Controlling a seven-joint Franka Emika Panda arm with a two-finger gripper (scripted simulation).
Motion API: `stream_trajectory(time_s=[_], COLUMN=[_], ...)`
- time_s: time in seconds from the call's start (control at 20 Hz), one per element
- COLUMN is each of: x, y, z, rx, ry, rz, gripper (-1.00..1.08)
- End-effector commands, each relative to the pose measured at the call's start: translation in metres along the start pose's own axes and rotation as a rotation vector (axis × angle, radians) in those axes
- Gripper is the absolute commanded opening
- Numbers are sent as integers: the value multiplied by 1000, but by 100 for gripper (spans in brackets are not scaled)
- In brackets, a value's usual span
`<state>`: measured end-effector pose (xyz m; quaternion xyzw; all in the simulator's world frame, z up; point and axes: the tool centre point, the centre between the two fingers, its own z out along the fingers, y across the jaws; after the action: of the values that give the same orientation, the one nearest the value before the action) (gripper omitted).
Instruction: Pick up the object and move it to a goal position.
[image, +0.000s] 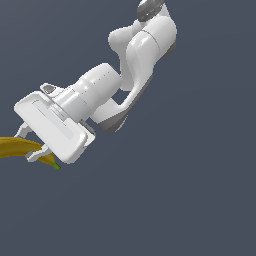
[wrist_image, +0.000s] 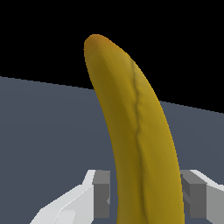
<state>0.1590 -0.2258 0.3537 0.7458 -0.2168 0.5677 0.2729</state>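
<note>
My arm (image: 135, 60) reaches down from the upper part of the exterior view toward that view's left, white links folded, wrist angled down-left. Below it the floor (image: 165, 210) is a plain grey-blue surface; the wrist view shows the same surface ending at a black background. My gripper (image: 36, 142) is clenched on the banana (image: 17, 146): in the wrist view the two grey pads (wrist_image: 101, 192) stand on either side of the fruit, the pad on one side touching the peel, the other very close to it, contact there not certain. The banana is yellow-orange, curved, with a dark seam running along its length (wrist_image: 139, 131). In the exterior view it lies roughly level between my fingers, its body running off that view's left edge, and its green stem tip (image: 57, 167) pokes out just beyond the fingers toward the exterior view's right. Whether it touches the floor I cannot tell.
</note>
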Motion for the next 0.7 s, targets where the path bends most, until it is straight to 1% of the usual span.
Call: stream_trajectory(time_s=[0.0, 0.3, 0.5, 0.65], x=[19, 47, 58, 62], y=[8, 23, 31, 35], z=[-3, -10, -13, -15], rx=[-27, -80, -104, -116], ry=[49, 128, 161, 175], rz=[24, 63, 80, 88], gripper=[-100, -100, -100, -100])
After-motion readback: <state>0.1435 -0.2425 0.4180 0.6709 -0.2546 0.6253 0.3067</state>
